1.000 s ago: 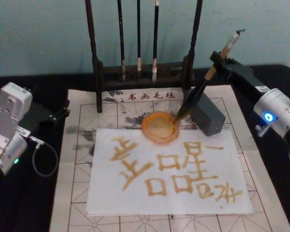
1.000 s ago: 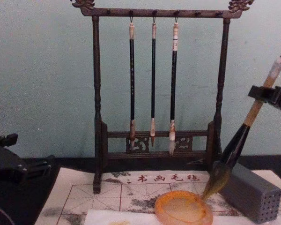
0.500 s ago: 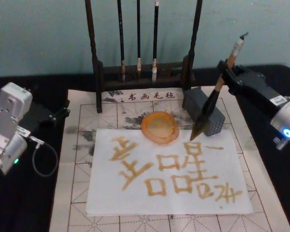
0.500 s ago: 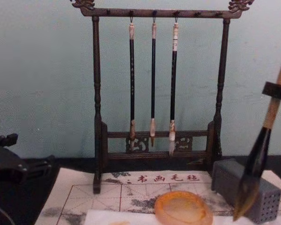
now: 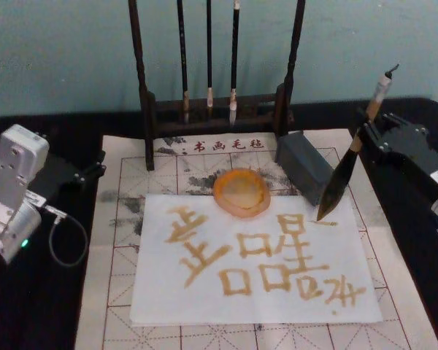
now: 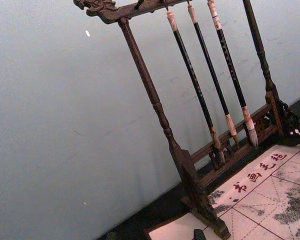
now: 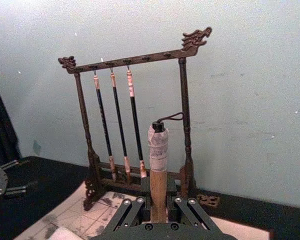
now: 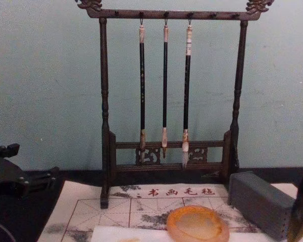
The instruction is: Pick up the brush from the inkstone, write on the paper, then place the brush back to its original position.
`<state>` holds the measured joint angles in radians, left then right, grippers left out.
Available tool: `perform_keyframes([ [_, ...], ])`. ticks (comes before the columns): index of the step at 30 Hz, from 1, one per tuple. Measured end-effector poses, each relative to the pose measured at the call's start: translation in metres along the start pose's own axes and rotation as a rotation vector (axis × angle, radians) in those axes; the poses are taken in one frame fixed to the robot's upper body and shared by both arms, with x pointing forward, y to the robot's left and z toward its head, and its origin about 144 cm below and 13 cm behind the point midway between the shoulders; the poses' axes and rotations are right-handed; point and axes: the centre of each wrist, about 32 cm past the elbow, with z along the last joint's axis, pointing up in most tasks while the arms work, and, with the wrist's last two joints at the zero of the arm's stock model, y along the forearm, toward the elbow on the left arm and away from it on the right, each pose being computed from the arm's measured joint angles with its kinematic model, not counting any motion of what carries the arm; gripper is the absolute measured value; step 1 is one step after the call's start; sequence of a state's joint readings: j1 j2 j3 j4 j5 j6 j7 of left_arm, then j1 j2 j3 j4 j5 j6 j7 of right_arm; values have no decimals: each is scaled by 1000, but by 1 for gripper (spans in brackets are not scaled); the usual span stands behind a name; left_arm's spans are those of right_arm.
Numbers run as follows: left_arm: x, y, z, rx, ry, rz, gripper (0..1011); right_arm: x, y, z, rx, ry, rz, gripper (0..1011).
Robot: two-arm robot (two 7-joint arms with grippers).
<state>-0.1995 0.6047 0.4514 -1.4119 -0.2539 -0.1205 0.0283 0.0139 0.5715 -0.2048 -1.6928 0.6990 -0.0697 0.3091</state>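
My right gripper [image 5: 365,134] fingers clamp the brush [image 5: 339,179] mid-handle; likely light, stiff shaft, floppy wet tuft; left gripper [image 5: 87,172] parked, fingers apart.

Head downward, chest level; shared rack [image 8: 104,75]

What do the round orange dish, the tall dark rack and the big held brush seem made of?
Round orange-amber dish: probably glass or resin, translucent and glossy with a paler centre. Tall dark carved rack: likely stained wood, with turned posts. Large tan-handled brush in the right hand: seemingly wood or bamboo, with a dark hair tuft.
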Motion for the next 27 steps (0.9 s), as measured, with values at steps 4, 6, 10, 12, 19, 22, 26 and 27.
perform_keyframes([
  [4,0,0,0,0,0,0,1001,0,-4,-4,13,-26,-11,202],
  [6,0,0,0,0,0,0,1001,1,-6,-5,21,-35,-13,202],
  [10,0,0,0,0,0,0,1001,1,-11,-9,51,-60,-11,202],
  [12,0,0,0,0,0,0,1001,1,-12,-11,60,-69,-8,202],
  [19,0,0,0,0,0,0,1001,2,-20,-19,105,-124,22,202],
  [22,0,0,0,0,0,0,1001,2,-22,-21,117,-135,34,202],
  [26,0,0,0,0,0,0,1001,3,-25,-25,139,-152,52,202],
  [27,0,0,0,0,0,0,1001,3,-26,-28,144,-157,59,202],
])
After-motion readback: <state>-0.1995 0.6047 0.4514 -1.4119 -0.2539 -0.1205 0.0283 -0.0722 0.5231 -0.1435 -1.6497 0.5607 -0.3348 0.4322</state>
